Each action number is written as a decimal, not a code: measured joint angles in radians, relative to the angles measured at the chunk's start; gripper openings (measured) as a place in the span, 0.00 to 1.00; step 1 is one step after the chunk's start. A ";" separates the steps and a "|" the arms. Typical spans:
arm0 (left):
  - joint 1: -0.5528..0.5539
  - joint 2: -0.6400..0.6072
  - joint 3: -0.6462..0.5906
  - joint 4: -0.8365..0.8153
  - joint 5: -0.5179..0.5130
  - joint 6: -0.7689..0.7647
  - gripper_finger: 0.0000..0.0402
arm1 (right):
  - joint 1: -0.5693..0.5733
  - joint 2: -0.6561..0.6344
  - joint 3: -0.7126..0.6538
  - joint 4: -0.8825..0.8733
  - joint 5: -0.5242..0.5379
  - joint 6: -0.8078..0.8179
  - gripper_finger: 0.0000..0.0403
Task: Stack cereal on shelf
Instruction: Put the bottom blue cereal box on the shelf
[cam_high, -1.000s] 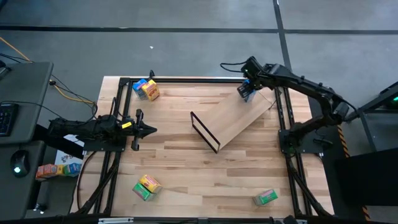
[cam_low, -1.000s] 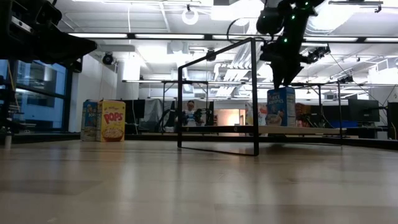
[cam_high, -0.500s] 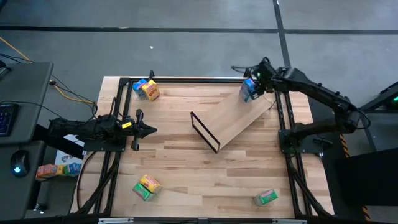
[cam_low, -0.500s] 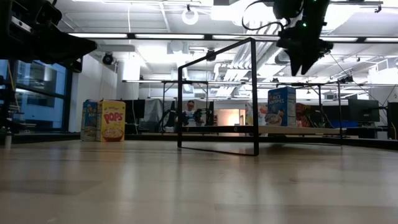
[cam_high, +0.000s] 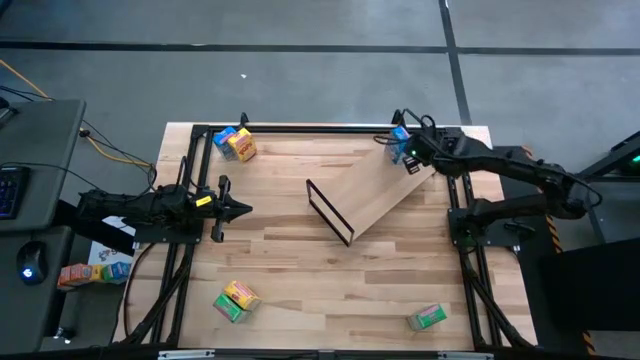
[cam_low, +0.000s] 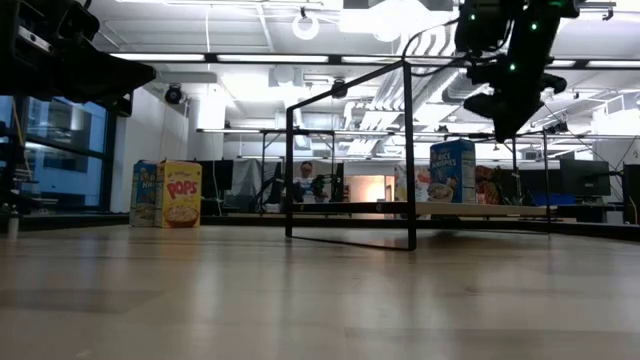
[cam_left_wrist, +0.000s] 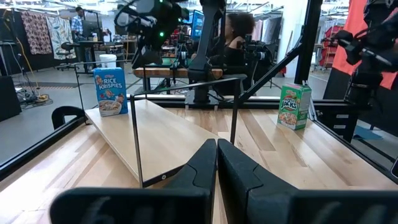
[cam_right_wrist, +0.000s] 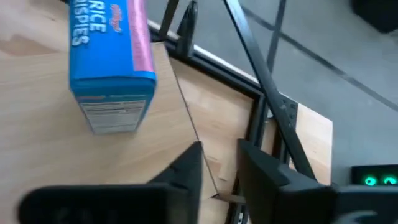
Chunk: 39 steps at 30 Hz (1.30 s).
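Observation:
The shelf board (cam_high: 380, 192) lies slantwise on the table, its black frame (cam_high: 329, 212) upright at its near-left end. A blue cereal box (cam_high: 399, 141) stands upright on its base on the board's far right end; it also shows in the low view (cam_low: 452, 171) and the right wrist view (cam_right_wrist: 111, 62). My right gripper (cam_high: 411, 157) is nearly shut and empty, above and just right of that box (cam_low: 506, 128). My left gripper (cam_high: 240, 208) is shut and empty at the table's left side.
A blue and a yellow box (cam_high: 235, 143) stand at the far left corner. A yellow and a green box (cam_high: 235, 300) lie near the front left. A green box (cam_high: 427, 317) stands at the front right. A black frame (cam_high: 455, 190) rims the table.
My right gripper has moved from the blue box toward the table's right edge. The box has stayed upright on the board's far end.

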 joint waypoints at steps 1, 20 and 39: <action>0.000 0.000 0.000 0.000 0.000 0.000 0.02 | 0.003 0.000 -0.015 0.019 0.000 0.000 0.09; 0.000 0.000 0.000 0.000 0.000 0.000 0.02 | 0.002 0.004 -0.094 0.351 0.077 -0.062 0.00; 0.000 0.000 0.000 0.000 0.000 0.000 0.02 | -0.052 0.063 -0.094 0.365 -0.094 -0.106 0.00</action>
